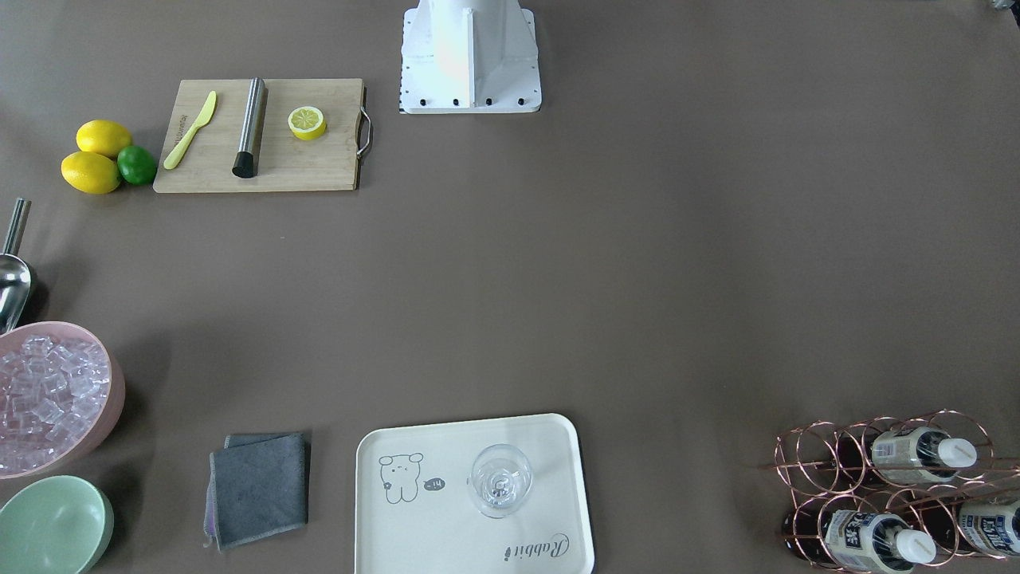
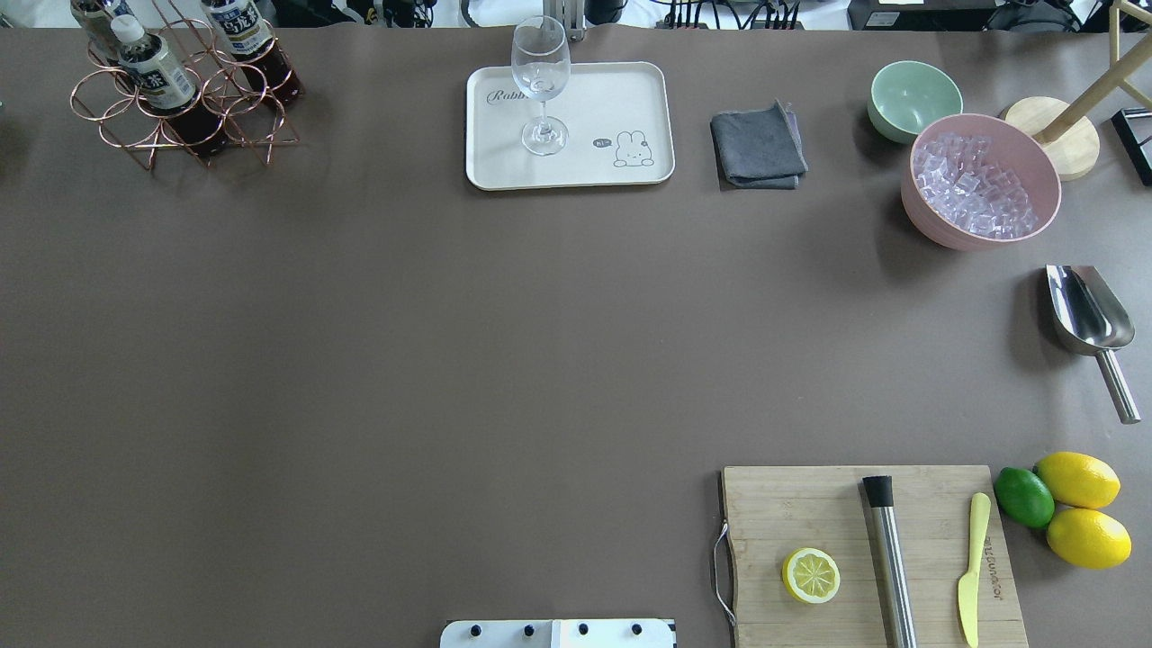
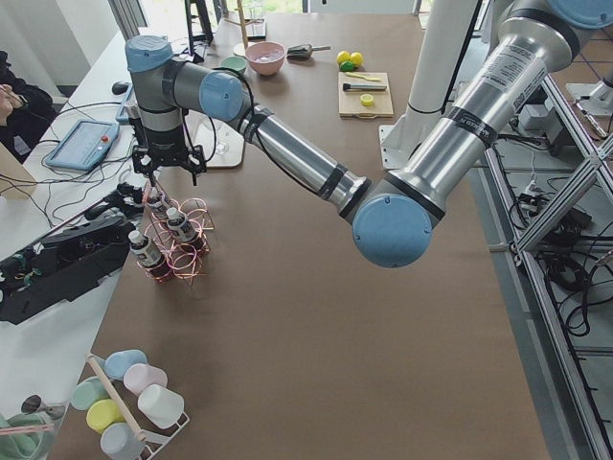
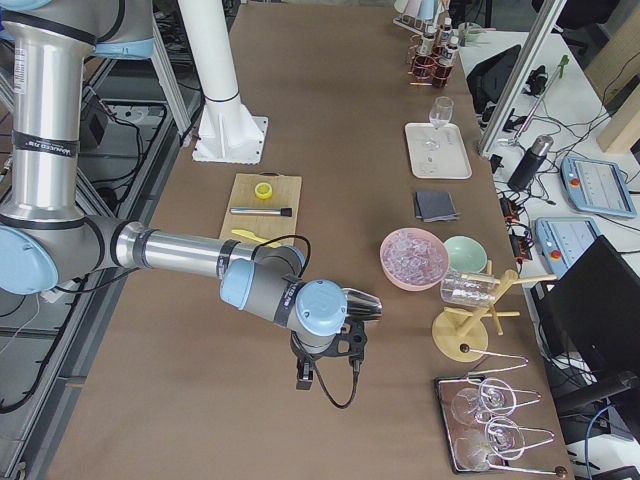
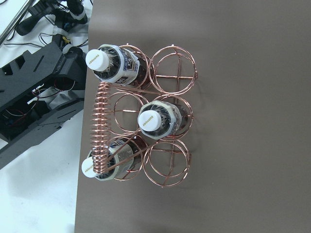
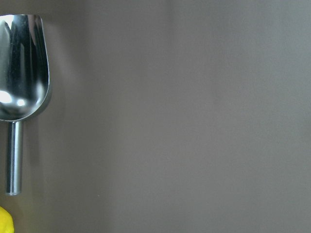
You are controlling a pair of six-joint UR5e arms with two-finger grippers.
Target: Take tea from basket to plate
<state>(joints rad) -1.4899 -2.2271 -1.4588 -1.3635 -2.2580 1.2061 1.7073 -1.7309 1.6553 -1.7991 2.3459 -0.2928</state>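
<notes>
Ringed copper-wire basket point(image 5: 99, 127), white-capped tea bottle point(image 5: 154, 120), cream rectangular plate point(image 1: 446, 526)

Rose-gold basket point(image 5: 99, 128), dark-brown tea point(image 5: 156, 120), cream bear-printed plate point(image 1: 446, 526).
</notes>
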